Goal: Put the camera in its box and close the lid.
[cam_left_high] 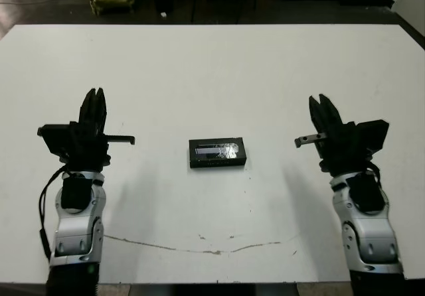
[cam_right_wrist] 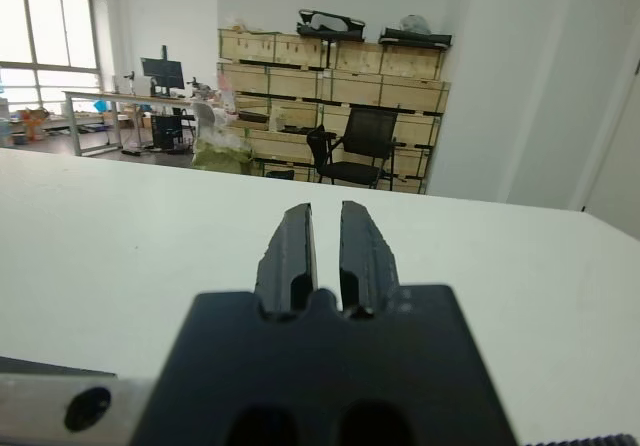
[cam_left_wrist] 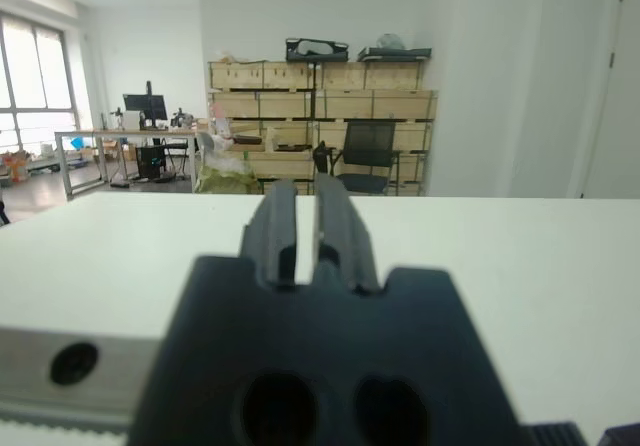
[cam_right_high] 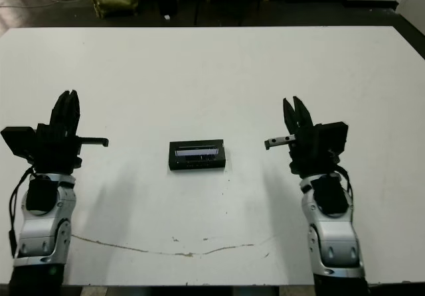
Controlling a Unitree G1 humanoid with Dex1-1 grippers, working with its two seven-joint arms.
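Black lid closed on box at table centre, left gripper and right gripper fingers pressed together, well apart either side

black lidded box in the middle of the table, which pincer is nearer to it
Right, narrowly. The right pincer sits off the lid toward the robot's right; the left pincer sits further off on the opposite side. Neither touches it.

On my white tabletop I count one small black rectangular box with a glossy window strip on its lid. I count two black two-fingered pincers of mine: one left pincer, one right pincer.
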